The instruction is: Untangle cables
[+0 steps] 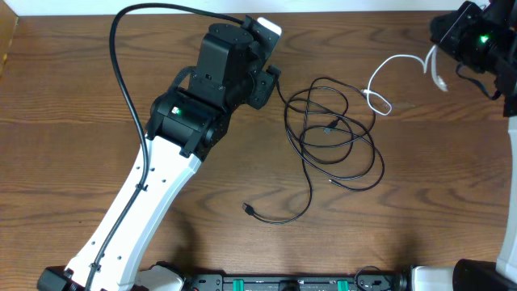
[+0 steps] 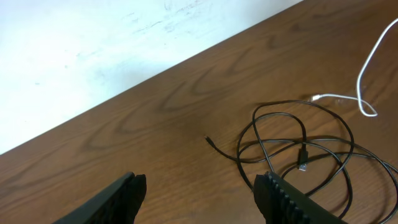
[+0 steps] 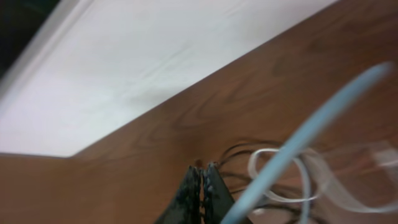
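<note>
Black cables [image 1: 331, 129] lie in a loose tangle of overlapping loops on the table [image 1: 81, 121], just toward 3 o'clock of the overhead view's centre. One strand trails out at 7 o'clock and ends in a small plug [image 1: 249, 209]. Another plug [image 2: 303, 167] sits inside the loops. White cable [image 1: 388, 69] is at 1 o'clock of the tangle: a small loop touches the black loops' edge, then it runs up toward 2 o'clock to the right gripper [image 3: 202, 177].

Left gripper [image 2: 200, 190] is at 10 o'clock of the tangle, near it, not touching. Fingers are spread, nothing between them, wood and black cable below. Right gripper's fingers are pressed together; the white cable passes blurred right beside them in the wrist view, and I can't tell if it is pinched.

Left arm [image 1: 161, 186] reaches from 7 o'clock diagonally up to 12 o'clock, wrist bent toward the tangle. Right arm [image 1: 485, 40] sits in the 2 o'clock corner, mostly cut off.
</note>
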Tool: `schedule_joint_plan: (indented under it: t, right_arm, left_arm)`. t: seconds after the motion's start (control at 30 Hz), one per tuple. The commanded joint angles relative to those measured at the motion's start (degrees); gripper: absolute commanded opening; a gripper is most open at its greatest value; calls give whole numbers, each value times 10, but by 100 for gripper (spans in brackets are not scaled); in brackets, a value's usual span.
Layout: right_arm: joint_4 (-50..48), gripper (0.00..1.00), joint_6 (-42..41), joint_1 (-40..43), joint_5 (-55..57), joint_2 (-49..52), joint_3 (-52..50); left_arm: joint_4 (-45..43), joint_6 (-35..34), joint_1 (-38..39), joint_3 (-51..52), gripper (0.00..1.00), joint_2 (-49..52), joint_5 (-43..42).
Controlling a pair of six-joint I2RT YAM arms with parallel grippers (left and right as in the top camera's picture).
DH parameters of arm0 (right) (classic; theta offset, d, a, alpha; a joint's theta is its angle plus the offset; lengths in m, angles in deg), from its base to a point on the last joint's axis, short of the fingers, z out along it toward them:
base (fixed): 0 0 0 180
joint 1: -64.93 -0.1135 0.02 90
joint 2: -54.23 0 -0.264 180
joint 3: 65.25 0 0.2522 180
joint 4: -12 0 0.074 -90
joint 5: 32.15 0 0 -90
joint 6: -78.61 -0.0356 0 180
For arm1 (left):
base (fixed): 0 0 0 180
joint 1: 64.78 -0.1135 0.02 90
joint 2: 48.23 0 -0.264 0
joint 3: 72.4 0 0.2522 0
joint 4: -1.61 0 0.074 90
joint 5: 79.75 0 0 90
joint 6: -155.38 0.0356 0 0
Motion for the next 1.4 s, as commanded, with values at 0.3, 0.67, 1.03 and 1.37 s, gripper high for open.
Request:
schedule_joint_plan:
  t: [0.3,0.67,1.03,1.37]
  right_arm:
    - [115,1,179,-3,210,-5,58]
    - [122,1,235,-4,392,-12,64]
    - [128,1,233,24,621,-16,96]
    - [166,1,165,227,516,-15,96]
  left_arm:
    - [-1,-5,-2,-2,61,-12,-1]
    - [-1,-5,-2,-2,61,-12,-1]
    - [-3,2,-2,-2,61,-12,-1]
    - [-3,2,-2,-2,61,-12,-1]
